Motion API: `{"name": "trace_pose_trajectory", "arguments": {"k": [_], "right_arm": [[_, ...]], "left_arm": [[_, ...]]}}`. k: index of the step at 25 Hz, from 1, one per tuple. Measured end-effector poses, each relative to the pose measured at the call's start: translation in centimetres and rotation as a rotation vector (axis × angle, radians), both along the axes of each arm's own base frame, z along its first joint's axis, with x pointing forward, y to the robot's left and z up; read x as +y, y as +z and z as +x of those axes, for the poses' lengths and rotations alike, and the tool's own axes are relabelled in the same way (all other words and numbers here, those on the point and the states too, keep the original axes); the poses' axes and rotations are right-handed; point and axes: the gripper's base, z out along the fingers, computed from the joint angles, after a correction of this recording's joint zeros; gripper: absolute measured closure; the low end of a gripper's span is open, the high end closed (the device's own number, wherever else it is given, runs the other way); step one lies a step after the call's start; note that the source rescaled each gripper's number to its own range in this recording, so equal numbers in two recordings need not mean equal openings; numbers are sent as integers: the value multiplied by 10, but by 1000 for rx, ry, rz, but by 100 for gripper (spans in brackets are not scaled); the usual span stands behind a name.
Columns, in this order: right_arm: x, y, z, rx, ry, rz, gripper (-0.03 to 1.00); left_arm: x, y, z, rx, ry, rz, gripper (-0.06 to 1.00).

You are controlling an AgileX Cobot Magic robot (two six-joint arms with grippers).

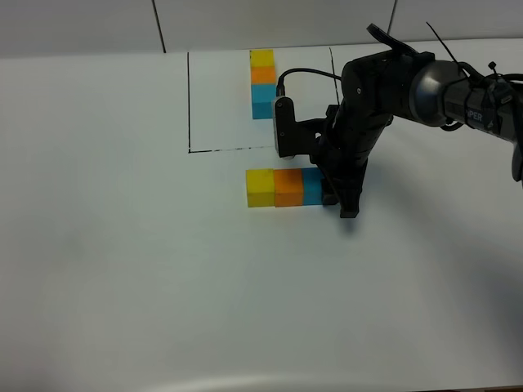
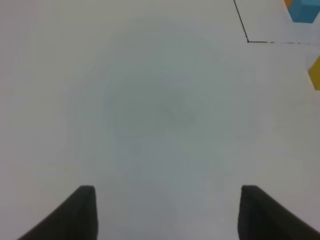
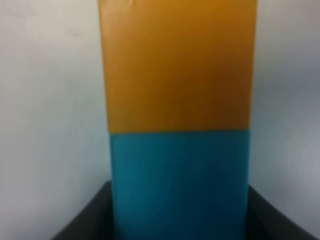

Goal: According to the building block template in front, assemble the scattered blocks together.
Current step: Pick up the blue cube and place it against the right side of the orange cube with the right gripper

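Note:
The building block template (image 1: pixel 262 83) is a yellow, orange and teal-blue row at the back, inside a thin black outline (image 1: pixel 189 106). In front of it the scattered blocks lie touching in a row: yellow (image 1: pixel 260 186), orange (image 1: pixel 288 186) and teal-blue (image 1: pixel 312 184). My right gripper (image 1: pixel 339 200) stands at the blue end. In the right wrist view its dark fingers (image 3: pixel 87 220) flank the teal-blue block (image 3: pixel 179 180), with the orange block (image 3: pixel 177 62) pressed against it beyond. My left gripper (image 2: pixel 167 210) is open over bare table, with nothing between its fingers.
The white table (image 1: pixel 122 269) spreads wide around the blocks. The left wrist view catches a corner of the outline (image 2: pixel 247 41), the template's blue end (image 2: pixel 305 11) and an edge of the yellow block (image 2: pixel 315 72). The right arm (image 1: pixel 425 86) reaches in from the right.

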Motion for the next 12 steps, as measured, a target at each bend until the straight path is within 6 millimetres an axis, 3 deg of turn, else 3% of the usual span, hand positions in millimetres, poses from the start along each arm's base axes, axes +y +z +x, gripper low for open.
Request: {"name": "trace_pose_trajectory", "arguments": {"k": [12], "right_arm": [[0,0,0,-1,2,-3,94]], "left_arm": [[0,0,0,0,0,0,59]]}}
